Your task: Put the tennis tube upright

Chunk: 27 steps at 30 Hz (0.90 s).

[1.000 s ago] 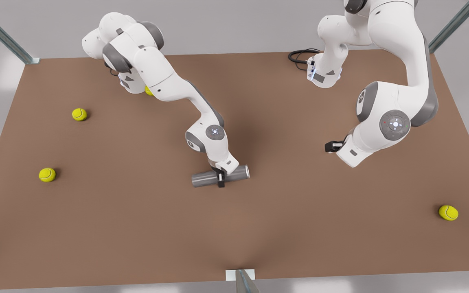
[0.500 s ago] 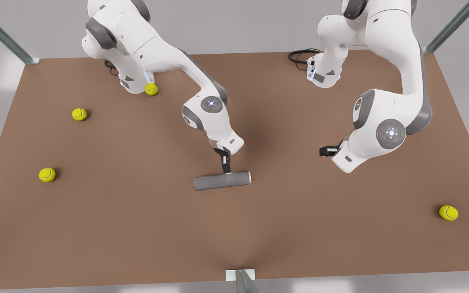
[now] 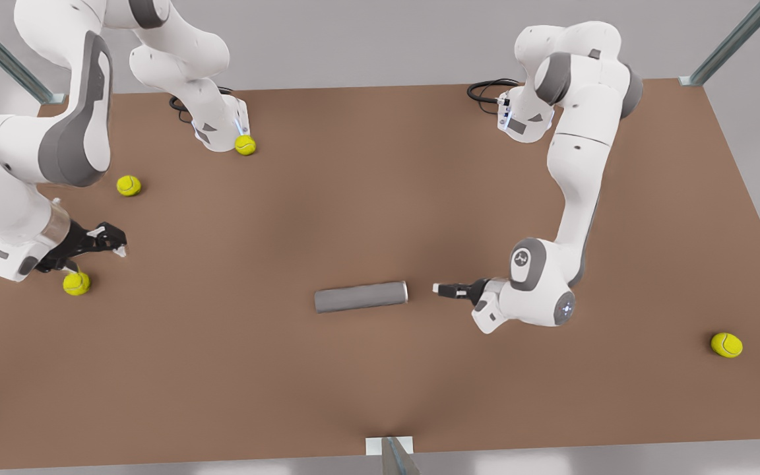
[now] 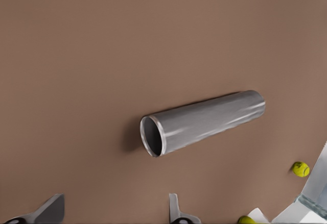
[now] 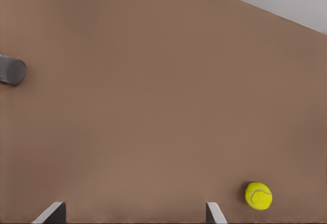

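Left tool (image 3: pixel 438 288), fingers spread, sits just off the tennis tube's (image 3: pixel 360 297) rimmed open end; it lies flat on the worktop (image 3: pixel 380 369). Right tool (image 3: pixel 113 241), spread too, hovers well away by a ball (image 3: pixel 76 283).

Legible text, labels, brands, numbers, signs: none. The tennis tube (image 3: pixel 360 297) has a plain grey wall with no print. The white arm casings carry only small round emblems and light marks, not readable as letters or figures.
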Each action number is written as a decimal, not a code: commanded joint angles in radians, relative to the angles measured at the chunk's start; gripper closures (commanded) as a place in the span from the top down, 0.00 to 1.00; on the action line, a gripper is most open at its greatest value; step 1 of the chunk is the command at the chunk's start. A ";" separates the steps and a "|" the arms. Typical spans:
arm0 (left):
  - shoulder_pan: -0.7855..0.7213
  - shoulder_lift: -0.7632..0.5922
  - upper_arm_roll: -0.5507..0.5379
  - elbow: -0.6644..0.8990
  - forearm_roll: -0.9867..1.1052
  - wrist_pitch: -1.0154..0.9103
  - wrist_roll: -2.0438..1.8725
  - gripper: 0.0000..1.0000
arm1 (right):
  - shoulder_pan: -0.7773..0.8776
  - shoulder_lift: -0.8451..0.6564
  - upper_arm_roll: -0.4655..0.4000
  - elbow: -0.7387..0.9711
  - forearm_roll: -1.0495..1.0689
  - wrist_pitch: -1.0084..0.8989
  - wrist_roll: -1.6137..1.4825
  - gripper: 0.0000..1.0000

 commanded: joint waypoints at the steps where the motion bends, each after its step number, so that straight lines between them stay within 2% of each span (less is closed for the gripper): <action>1: -0.002 0.022 -0.018 0.001 -0.083 0.179 0.278 1.00 | 0.020 -0.015 -0.001 0.004 -0.032 -0.185 0.385 1.00; 5: -0.045 0.037 -0.017 0.003 -0.115 0.225 0.229 1.00 | 0.026 -0.001 -0.002 0.046 -0.049 -0.187 0.369 1.00; 6: -0.045 0.046 -0.018 0.003 -0.120 0.227 0.229 1.00 | -0.012 -0.001 0.019 0.046 -0.047 -0.188 0.359 1.00; 7: -0.046 0.059 -0.018 0.003 -0.120 0.230 0.229 1.00 | -0.296 -0.003 0.318 0.050 -0.052 -0.191 0.366 1.00; 8: -0.051 0.068 -0.018 0.003 -0.121 0.247 0.229 1.00 | -0.333 -0.003 0.381 0.050 -0.075 -0.191 0.369 1.00; 27: -0.125 0.131 -0.026 -0.019 -0.224 0.296 0.235 1.00 | -0.308 0.020 0.384 0.047 -0.096 -0.185 0.368 1.00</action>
